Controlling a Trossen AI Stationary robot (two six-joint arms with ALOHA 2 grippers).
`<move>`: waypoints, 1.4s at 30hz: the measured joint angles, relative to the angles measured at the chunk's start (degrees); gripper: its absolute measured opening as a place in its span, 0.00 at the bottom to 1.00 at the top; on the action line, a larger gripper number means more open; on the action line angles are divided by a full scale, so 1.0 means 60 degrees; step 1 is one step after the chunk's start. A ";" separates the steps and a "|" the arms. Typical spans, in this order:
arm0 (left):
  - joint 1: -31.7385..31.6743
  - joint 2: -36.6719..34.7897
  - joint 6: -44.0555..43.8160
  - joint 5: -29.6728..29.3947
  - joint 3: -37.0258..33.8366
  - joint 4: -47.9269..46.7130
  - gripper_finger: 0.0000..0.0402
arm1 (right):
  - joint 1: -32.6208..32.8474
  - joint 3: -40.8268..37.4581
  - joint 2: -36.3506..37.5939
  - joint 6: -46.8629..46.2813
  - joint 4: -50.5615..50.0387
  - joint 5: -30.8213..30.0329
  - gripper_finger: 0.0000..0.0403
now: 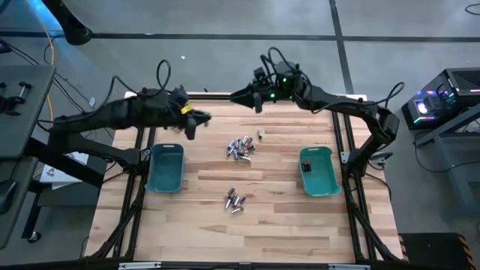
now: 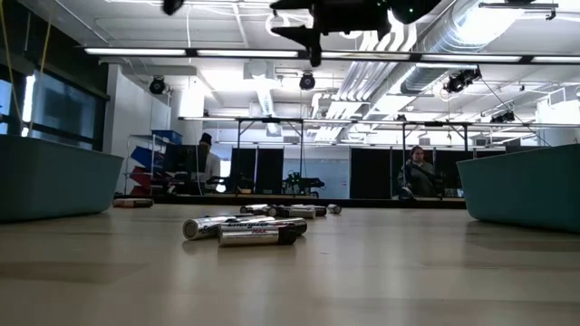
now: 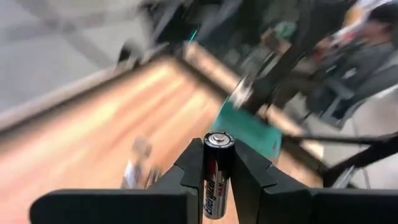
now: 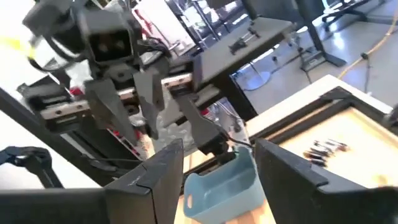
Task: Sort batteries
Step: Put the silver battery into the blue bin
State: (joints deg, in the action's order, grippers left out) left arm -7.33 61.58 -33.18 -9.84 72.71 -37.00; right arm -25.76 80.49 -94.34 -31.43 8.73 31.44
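One wooden counter (image 1: 285, 225), two dark arms raised over its far side; two teal bins (image 1: 165, 166), one per side; left gripper (image 3: 219, 163) jaws clamped on one battery (image 3: 218, 174); right gripper (image 4: 219, 163) jaws apart, holding nothing; two clusters of batteries (image 1: 240, 148) mid-counter, count unclear

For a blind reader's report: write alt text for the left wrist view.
The left pincer grips one upright battery between its dark fingers. Beyond lie the blurred wooden table and a teal bin.
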 joint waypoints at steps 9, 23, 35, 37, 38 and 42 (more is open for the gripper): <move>0.1145 0.0066 -0.5252 0.1075 -0.0483 -0.6146 0.09 | -0.0358 0.0000 0.0509 0.1442 -0.1676 0.0098 0.48; 0.1643 -0.0159 -0.8701 0.1442 -0.4917 -0.5421 0.09 | -0.0119 0.0000 0.0509 0.2071 -0.2247 0.0116 0.48; 0.0650 -0.0156 -0.8635 0.1055 -0.7461 -0.2220 0.09 | -0.0121 0.0000 0.0509 0.2042 -0.2244 0.0117 0.48; 0.0520 -0.0156 -0.8555 0.1042 -0.7742 -0.1765 0.09 | -0.0121 0.0000 0.0509 0.2000 -0.2244 0.0115 0.48; 0.0448 -0.0156 -0.8479 0.1037 -0.7868 -0.1576 0.09 | -0.0121 0.0000 0.0509 0.2002 -0.2244 0.0114 0.48; 0.0211 -0.0181 -0.8451 0.1039 -0.8241 -0.0932 0.09 | -0.0121 0.0000 0.0509 0.1962 -0.2244 0.0113 0.48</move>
State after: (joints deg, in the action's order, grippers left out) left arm -6.07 60.49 -83.89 -3.61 23.27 -42.59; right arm -26.48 80.49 -91.29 -19.66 -4.73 32.12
